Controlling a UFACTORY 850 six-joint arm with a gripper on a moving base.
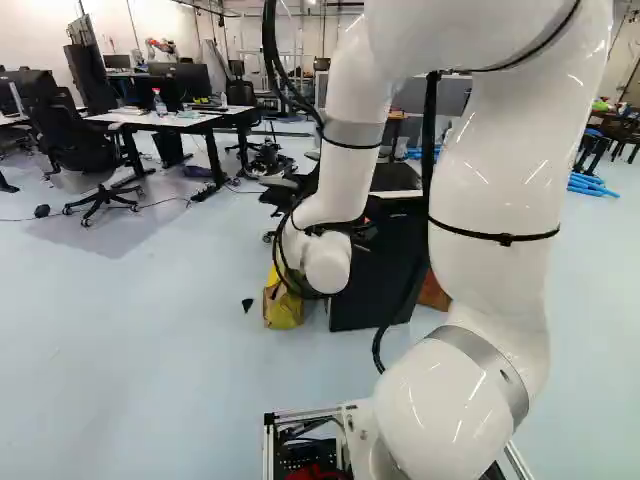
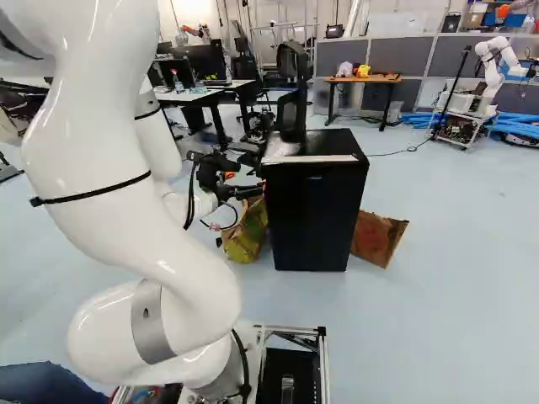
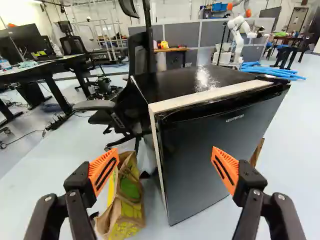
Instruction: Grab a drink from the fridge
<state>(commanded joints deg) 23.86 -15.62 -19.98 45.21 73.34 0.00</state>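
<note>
- Arm point(image 2: 126, 194), far L of R base view: reaches fwd past the bag. Cables hang loose nr the wrist; a low sweep could snag one.
- Bottle point(image 2: 178, 82), on the surface point(image 2: 202, 94) well behind: prob. not the one wanted, task says fridge. Risk: a drink-finder locks onto it b/c it's the only one in sight.
- Paper bag point(image 2: 246, 236), on floor beside the fridge: low, nr the approach path. If the jaws dip early, they could hook or shove it.
- Jaws point(image 3: 165, 150): wide apart, nothing gripped, orange pads point(image 3: 103, 171) facing each other. Fridge stands ahead. Closing now prob. = air, or a finger bumping the door if too far fwd.
- Chair point(image 2: 293, 76), just behind/beside fridge: overshoot past the top could knock it.
- Fridge point(image 2: 312, 210), on floor: door looks shut. Next move prob. = catch door edge & pull. Main risk: no clear handle, so pads slip; or push instead of pull & fridge slides/tips. Hinge side unclear; wrong guess = force on hinge or arm in the door's swing.
- Drink: not visible, presumably inside; pos. unknown until door's open.
- Cardboard point(image 2: 377, 237), leaning by fridge's other side: might foul the door if it swings wide that way.
</note>
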